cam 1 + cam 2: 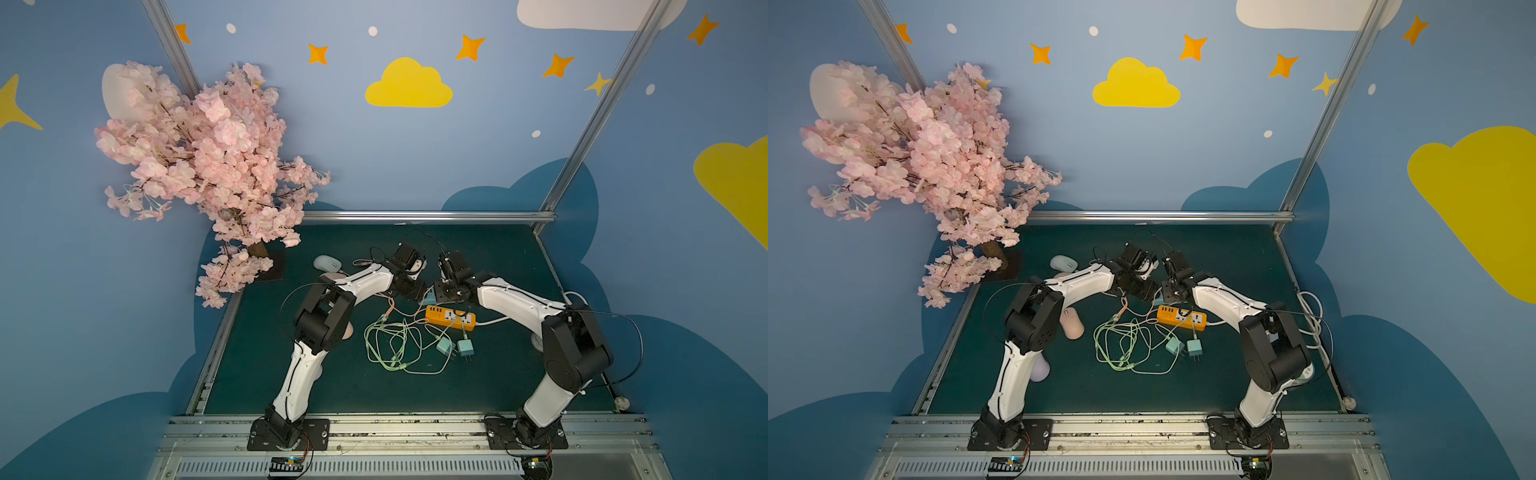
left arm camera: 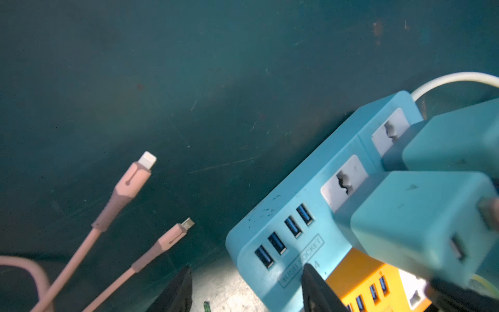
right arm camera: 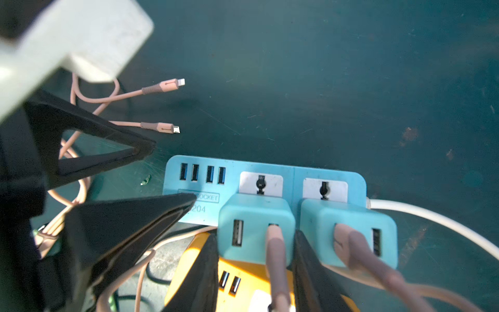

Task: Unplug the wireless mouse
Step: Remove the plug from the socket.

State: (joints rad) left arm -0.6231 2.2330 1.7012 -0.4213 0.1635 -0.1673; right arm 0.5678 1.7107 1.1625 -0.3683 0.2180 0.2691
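A pink oval plastic mouse (image 1: 1072, 323) lies on the dark green table mat (image 1: 1142, 390) just beside the left arm's elbow. A pale grey-blue mouse (image 1: 327, 262) sits farther back, near the foot of the pink blossom tree (image 1: 199, 158). A lavender mouse (image 1: 1040, 368) shows half hidden behind the left forearm. Which of the mice is on a cable cannot be traced.

Near the middle of the mat, a light-blue plastic power strip (image 3: 270, 168) carries two teal charger cubes side by side in its sockets. A pink cable plug (image 3: 275, 243) sits in the near teal charger cube (image 3: 253, 210), and a thicker pink plug (image 3: 351, 248) in the second teal charger cube (image 3: 348, 218). The right gripper (image 3: 255, 237) straddles the near cube, its black fingers lying against both of the cube's sides, so it grips that cube. The left gripper (image 2: 247, 286) hangs over the strip's end with the four USB ports. Its jaws stand wide with nothing between them.

Two free pink cable ends (image 2: 135, 178) lie on the bare mat just beside that end of the strip. An orange power strip (image 1: 450, 318) lies touching the blue strip's near side, partly under the grippers. Nearer the arm bases, two loose teal charger cubes (image 1: 444, 345) rest at the edge of a tangle of pale green cables (image 1: 395, 345). A white cord (image 3: 432, 218) leaves the blue strip's far end.
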